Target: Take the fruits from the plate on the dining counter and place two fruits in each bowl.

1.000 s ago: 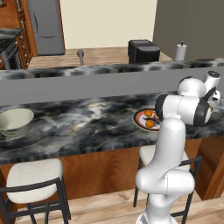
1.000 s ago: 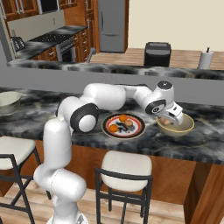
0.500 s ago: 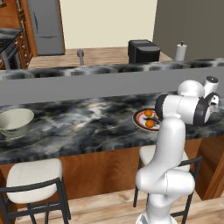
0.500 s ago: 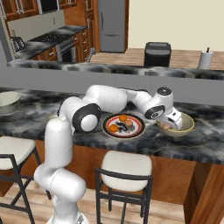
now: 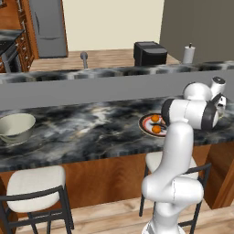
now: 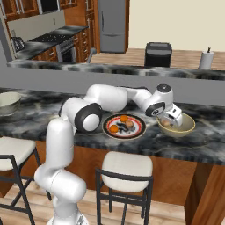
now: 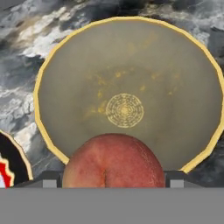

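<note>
Bench [image 6: 52, 115]: marbled top, wood front; higher grey ledge [image 6: 66, 79] runs behind it, w/ a toaster-like black box [image 6: 158, 54] and paper roll [image 6: 206, 60] beyond.
Stools [image 6: 125, 172]: you've got them at the bench front, one below the plate, the other well left, below the far bowl.
Bowls: near bowl [image 6: 178, 125] sits just right of the plate, under the end effector; far bowl [image 5: 16, 128] well apart at the bench's left end.
Plate [image 6: 124, 126]: red-rimmed, between arm and near bowl; the arm's elbow blocks part of it in left base view.
Fruits: two orange ones [image 6: 118, 124] on the plate.
End effector [image 6: 169, 122]: over near bowl, clenched on a reddish fruit [image 7: 113, 161] that hides the bowl's near rim in hand view.
</note>
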Motion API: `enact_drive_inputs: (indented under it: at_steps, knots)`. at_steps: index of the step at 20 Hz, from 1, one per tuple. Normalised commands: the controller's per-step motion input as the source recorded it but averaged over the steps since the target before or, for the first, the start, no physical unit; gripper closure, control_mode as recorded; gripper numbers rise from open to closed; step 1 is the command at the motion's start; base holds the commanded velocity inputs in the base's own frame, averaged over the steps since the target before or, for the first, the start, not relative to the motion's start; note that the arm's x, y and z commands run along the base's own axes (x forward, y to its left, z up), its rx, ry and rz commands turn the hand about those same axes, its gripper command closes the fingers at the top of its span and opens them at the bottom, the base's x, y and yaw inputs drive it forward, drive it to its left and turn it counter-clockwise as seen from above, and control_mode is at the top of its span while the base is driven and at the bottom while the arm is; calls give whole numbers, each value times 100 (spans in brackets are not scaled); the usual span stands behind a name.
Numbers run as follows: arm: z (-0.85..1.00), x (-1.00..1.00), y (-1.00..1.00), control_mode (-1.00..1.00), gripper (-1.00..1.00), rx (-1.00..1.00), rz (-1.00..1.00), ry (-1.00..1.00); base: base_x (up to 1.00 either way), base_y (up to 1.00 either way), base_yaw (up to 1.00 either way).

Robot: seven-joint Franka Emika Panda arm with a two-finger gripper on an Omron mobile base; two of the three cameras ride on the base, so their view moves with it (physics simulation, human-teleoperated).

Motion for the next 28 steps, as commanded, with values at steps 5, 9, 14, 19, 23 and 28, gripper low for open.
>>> enact_drive_inputs:
  at_steps: [5, 9, 14, 19, 23, 28]
  knots:
    - [-16, 40, -12, -100, 100, 0, 0, 0, 0, 0, 0]
    - [-43, 9, -8, -100, 100, 0, 0, 0, 0, 0, 0]
    - [-26, 13, -13, -100, 100, 0, 0, 0, 0, 0, 0]
    - [-23, 5, -6, -100, 100, 0, 0, 0, 0, 0, 0]
    - [-3, 0, 0, -100, -100, 0, 0, 0, 0, 0, 0]
    - [0, 0, 0, -100, -100, 0, 0, 0, 0, 0, 0]
